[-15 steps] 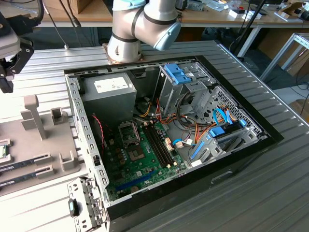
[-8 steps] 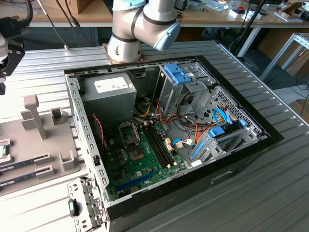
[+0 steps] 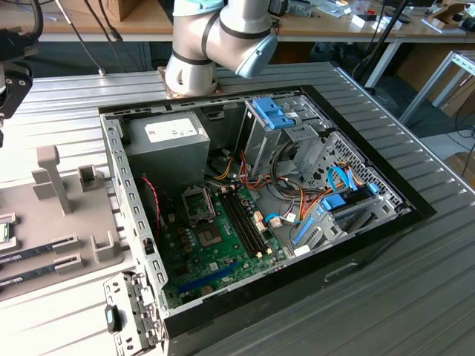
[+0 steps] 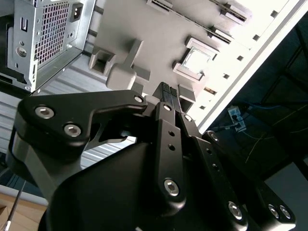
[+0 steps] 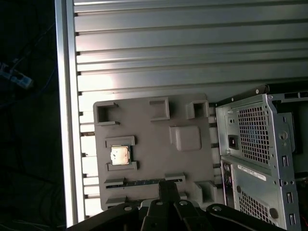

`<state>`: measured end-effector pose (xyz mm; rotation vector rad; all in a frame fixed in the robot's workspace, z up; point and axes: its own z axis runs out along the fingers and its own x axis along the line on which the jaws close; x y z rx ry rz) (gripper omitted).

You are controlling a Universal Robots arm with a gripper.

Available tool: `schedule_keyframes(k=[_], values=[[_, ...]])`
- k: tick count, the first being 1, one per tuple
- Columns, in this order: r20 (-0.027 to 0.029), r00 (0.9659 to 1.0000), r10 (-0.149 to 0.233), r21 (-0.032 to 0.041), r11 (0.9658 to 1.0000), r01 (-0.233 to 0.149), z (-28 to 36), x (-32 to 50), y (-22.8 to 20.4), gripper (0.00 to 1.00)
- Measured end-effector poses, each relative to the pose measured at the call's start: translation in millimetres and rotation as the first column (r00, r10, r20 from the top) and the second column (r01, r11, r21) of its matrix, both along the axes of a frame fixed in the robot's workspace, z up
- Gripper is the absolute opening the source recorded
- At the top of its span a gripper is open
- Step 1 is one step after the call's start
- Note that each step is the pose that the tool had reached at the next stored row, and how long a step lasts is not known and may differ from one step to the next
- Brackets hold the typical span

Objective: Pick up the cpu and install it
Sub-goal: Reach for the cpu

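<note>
Black gripper [image 4: 166, 91] closed on nothing, hovering over grey tray [image 5: 154, 139], cpu [image 5: 120, 155] resting in its recess

We saw an arm [image 3: 211, 33] built of rounded silver-grey segments, with a pale blue cap [image 3: 256, 55] closing one joint and a round base [image 3: 189, 74] in the same silver-grey. In the second wrist view the gripper [image 4: 166, 90] was matt black all over, made of flat angular links [image 4: 82, 120] with bevelled edges. Bright silver screws [image 4: 44, 111] sat in the outer link, and a hex-socket bolt [image 4: 171, 186] sat in the straight finger bar [image 4: 167, 144], which also had a row of small holes. The fingertips [image 4: 163, 89] looked ribbed, perhaps with rubber pads. In the first wrist view the same black links showed small silver screws [image 5: 128, 208].
</note>
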<state>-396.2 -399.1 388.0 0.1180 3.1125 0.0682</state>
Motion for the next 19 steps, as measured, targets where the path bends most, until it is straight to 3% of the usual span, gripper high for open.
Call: schedule_keyframes(k=[19], values=[[0.0000, 1.0000, 0.000, 0.0000, 1.0000, 0.000, -4.2, -18.1, 0.0, 0.10]])
